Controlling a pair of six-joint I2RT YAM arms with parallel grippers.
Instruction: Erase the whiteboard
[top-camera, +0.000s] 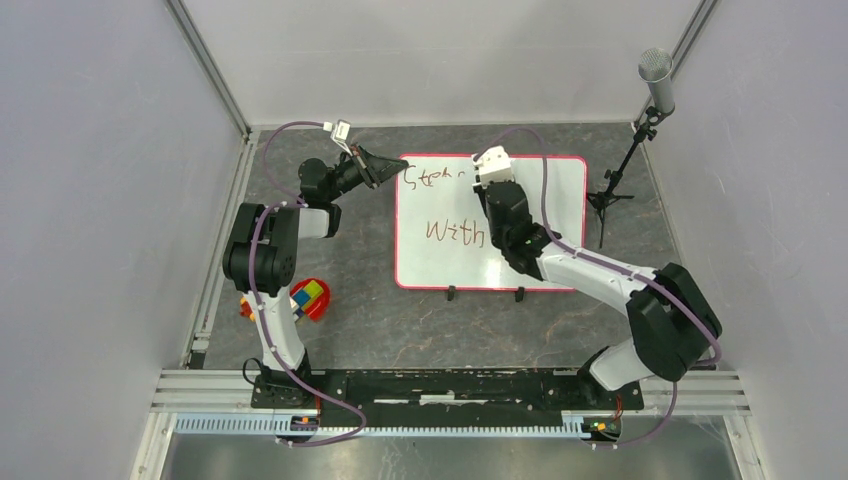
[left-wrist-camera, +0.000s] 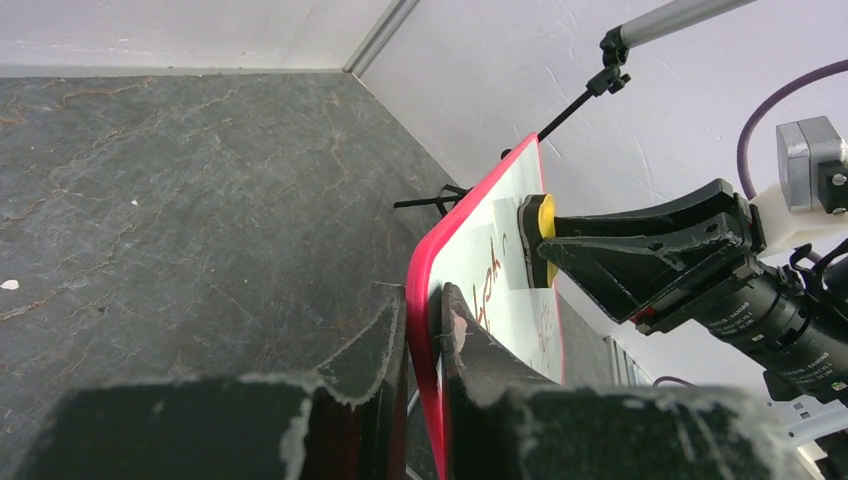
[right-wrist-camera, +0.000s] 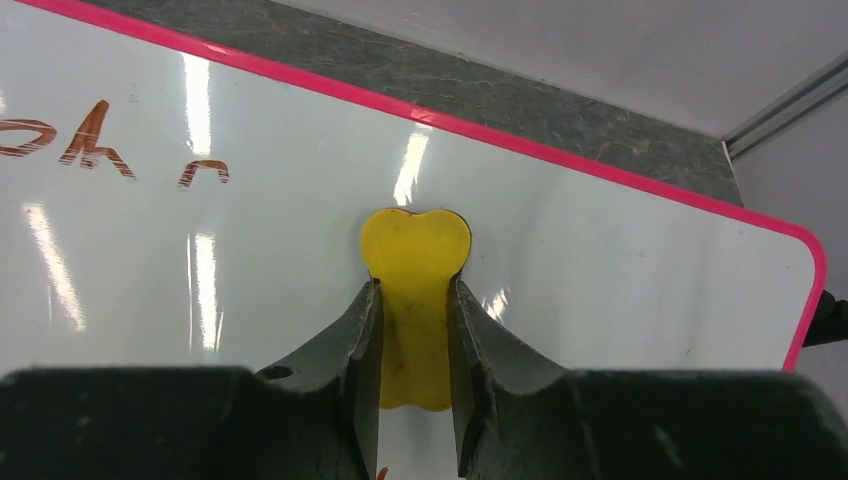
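Our left tool (left-wrist-camera: 425, 300) pinches the edge of the whiteboard (top-camera: 560, 230), and our right tool (right-wrist-camera: 415, 285) is clamped on the yellow eraser (right-wrist-camera: 415, 245) pressed against the board beneath it, so wiping too hard, we judge, could pull that edge free.

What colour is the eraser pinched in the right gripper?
Yellow. The eraser shows best in the right wrist view.
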